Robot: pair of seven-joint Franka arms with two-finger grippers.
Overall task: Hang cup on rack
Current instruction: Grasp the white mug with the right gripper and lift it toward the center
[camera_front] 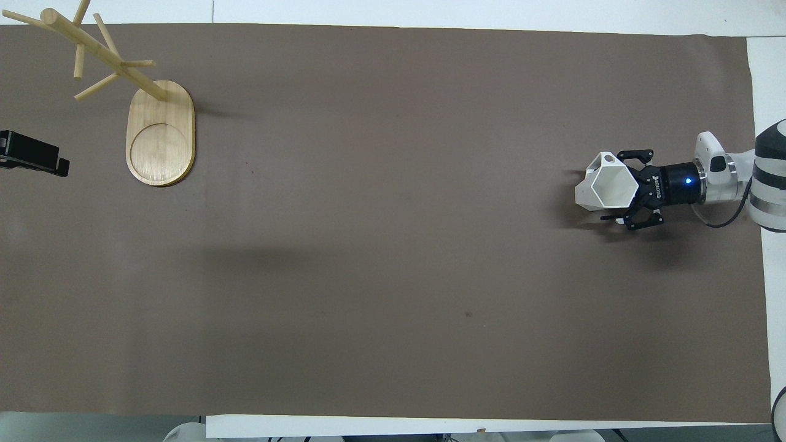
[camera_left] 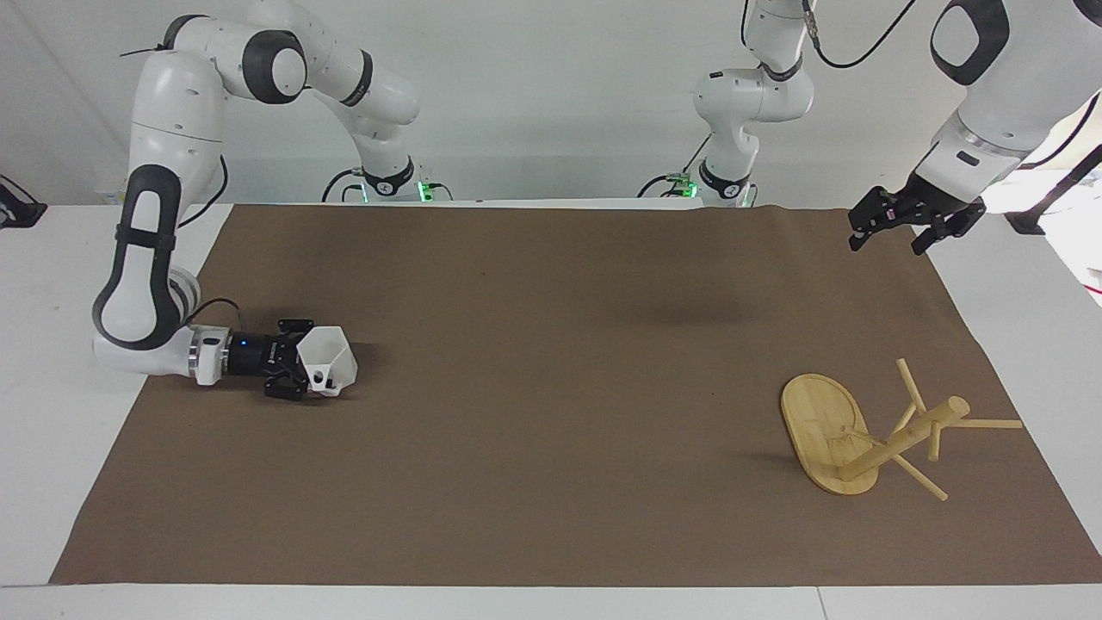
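The white faceted cup (camera_left: 330, 363) stands on the brown mat at the right arm's end of the table, its handle toward the table's outer edge; it also shows in the overhead view (camera_front: 605, 188). My right gripper (camera_left: 306, 365) lies low and level at the cup, open, with one finger on each side of its lower part; in the overhead view (camera_front: 618, 189) the fingers straddle the cup. The bamboo rack (camera_left: 871, 435) stands at the left arm's end, also in the overhead view (camera_front: 158, 130). My left gripper (camera_left: 887, 234) waits open in the air over the mat's corner there.
The brown mat (camera_left: 551, 413) covers most of the white table. The rack's pegs (camera_front: 92, 55) stick out in several directions from its post. Only part of the left gripper (camera_front: 32, 158) shows at the overhead view's edge.
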